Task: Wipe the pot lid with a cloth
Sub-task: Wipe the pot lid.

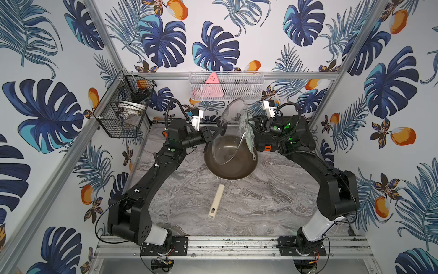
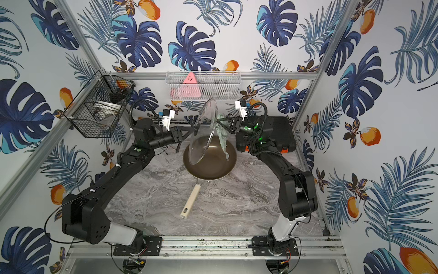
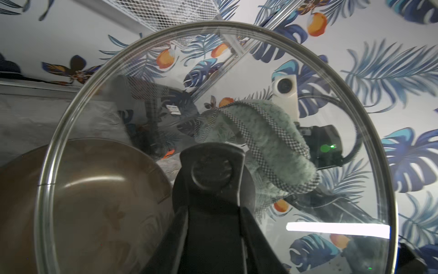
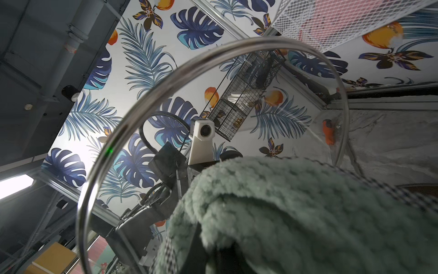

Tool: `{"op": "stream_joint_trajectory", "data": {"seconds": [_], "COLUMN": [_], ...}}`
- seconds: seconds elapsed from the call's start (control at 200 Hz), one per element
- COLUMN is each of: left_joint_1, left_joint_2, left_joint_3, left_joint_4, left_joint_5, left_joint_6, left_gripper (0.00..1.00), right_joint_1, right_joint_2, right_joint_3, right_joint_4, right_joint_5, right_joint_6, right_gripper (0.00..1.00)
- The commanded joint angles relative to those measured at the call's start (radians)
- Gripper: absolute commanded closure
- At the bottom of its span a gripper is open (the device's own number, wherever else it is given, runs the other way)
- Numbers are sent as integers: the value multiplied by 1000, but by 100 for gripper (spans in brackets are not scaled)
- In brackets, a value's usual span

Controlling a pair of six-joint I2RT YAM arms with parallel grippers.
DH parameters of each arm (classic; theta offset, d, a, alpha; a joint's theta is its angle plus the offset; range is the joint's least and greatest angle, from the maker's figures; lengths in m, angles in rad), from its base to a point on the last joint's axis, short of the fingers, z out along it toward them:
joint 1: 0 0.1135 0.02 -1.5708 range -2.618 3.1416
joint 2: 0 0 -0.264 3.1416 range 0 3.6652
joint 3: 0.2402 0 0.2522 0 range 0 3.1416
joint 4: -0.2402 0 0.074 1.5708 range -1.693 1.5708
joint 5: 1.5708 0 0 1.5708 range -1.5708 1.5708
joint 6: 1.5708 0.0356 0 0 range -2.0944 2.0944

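I hold the large round transparent glass pot lid (image 1: 231, 142) with its metal rim in the air, nearly on edge, above the brown round frying pan (image 1: 237, 172). The pan sits on the grey marble-patterned table (image 1: 260, 204) with its cream handle (image 1: 216, 201) pointing toward the arm bases. The left gripper (image 1: 219, 129) is closed on the black elongated handle (image 3: 211, 170) at the lid's centre. In the left wrist view, its two black fingers (image 3: 176, 234) run up either side of that handle. The right gripper (image 2: 224, 122) is closed on the small pale green cloth (image 2: 221, 136) with a fluffy texture and checked edging, and the bunched fabric wraps over its tip and hides the jaws. In the left wrist view the cloth (image 3: 260, 137) shows through the glass, lying against the lid face opposite the handle, just beside the handle. In the right wrist view the cloth (image 4: 296, 208) fills the foreground, with the lid rim (image 4: 99, 151) arcing past it. In both top views a loose tail of the cloth (image 1: 251, 147) hangs down beside the lid's edge over the pan. I cannot tell whether that tail touches the pan.
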Motion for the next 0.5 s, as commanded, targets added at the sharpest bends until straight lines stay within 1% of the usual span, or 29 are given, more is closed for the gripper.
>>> {"op": "stream_joint_trajectory", "data": {"seconds": [0.0,0.105,0.22,0.31,0.495], "left_joint_1": [-1,-2,-14,-26,-48], "left_joint_2": [-20,-12,-1,6,16], "left_joint_3": [59,104,139,151,178], "left_joint_4": [-158,-264,-347,-395,-462], "left_joint_5": [-79,-137,-206,-268,-390], "left_joint_6": [212,287,351,393,463], "left_gripper": [100,100,100,100,100], "right_joint_1": [-4,-5,-6,-7,-5], "right_joint_2": [-51,-96,-125,-141,-176], "right_joint_3": [-6,23,56,79,99], "right_joint_4": [-263,-531,-715,-806,-915], "right_joint_5": [15,63,108,134,171], "right_joint_6": [-213,-404,-535,-591,-658], "right_gripper": [100,100,100,100,100]}}
